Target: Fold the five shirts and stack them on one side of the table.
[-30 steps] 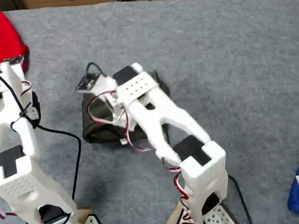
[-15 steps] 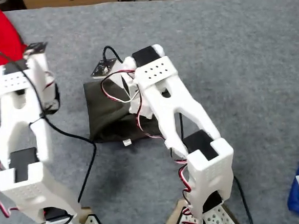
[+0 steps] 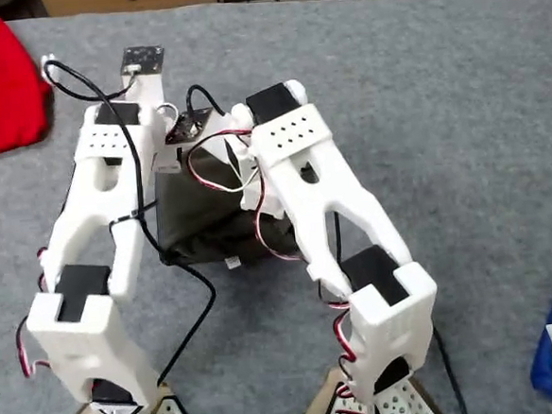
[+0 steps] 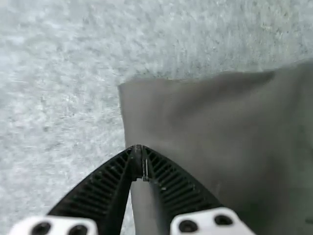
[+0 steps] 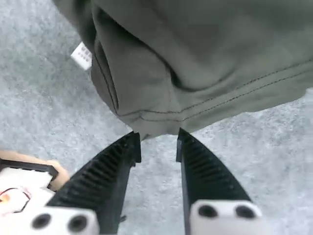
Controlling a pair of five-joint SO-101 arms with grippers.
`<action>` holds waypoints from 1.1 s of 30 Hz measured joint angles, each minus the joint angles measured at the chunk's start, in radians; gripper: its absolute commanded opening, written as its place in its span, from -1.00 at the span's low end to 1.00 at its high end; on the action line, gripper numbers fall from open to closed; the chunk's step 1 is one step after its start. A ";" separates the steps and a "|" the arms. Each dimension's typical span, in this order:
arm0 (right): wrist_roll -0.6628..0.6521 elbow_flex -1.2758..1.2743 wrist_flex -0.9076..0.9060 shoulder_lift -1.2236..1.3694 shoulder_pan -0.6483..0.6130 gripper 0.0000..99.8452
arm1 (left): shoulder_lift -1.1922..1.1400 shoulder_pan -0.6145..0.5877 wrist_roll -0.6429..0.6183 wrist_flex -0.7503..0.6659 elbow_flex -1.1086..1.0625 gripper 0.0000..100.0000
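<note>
Olive shirt (image 3: 186,223) partly hidden under arms (image 3: 305,181); L hand (image 4: 138,156) closed tight, R hand (image 5: 157,141) narrowly parted at hem.

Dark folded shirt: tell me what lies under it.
Grey table covering shows along the edges of the dark shirt, so it seems to lie on that. Whatever is directly beneath is covered by the cloth itself.
</note>
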State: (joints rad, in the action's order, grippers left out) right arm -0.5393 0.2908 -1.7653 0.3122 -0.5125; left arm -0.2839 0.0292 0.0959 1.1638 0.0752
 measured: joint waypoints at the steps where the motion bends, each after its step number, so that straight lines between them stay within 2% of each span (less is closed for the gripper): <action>1: 0.015 0.000 0.000 -0.002 -0.005 -0.70 | -0.026 0.000 -0.008 -0.005 0.018 -0.96; 4: 0.043 -0.002 -0.002 -0.002 -0.028 -0.72 | -0.117 0.000 -0.023 -0.003 0.086 -0.96; 8: 0.107 -0.002 0.034 -0.003 -0.044 -0.96 | -0.247 -0.012 -0.028 0.037 0.180 -0.96; 13: 0.150 0.002 0.112 0.057 -0.044 -0.97 | -0.396 -0.037 -0.031 0.117 0.330 -0.96; 21: 0.150 -0.014 0.124 0.140 -0.060 -0.97 | -0.557 -0.046 -0.031 0.276 0.600 -0.96; 27: 0.150 -0.167 0.183 0.141 -0.060 -0.97 | -0.614 -0.046 -0.031 0.359 0.727 -0.96; 33: 0.150 -0.310 0.196 0.118 -0.052 -0.97 | -0.618 -0.046 -0.005 0.384 0.763 -0.96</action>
State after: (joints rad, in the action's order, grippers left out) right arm -0.3890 -0.0192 -1.5689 0.4304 -0.5646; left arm -0.9022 -0.0169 0.0913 1.5474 0.8378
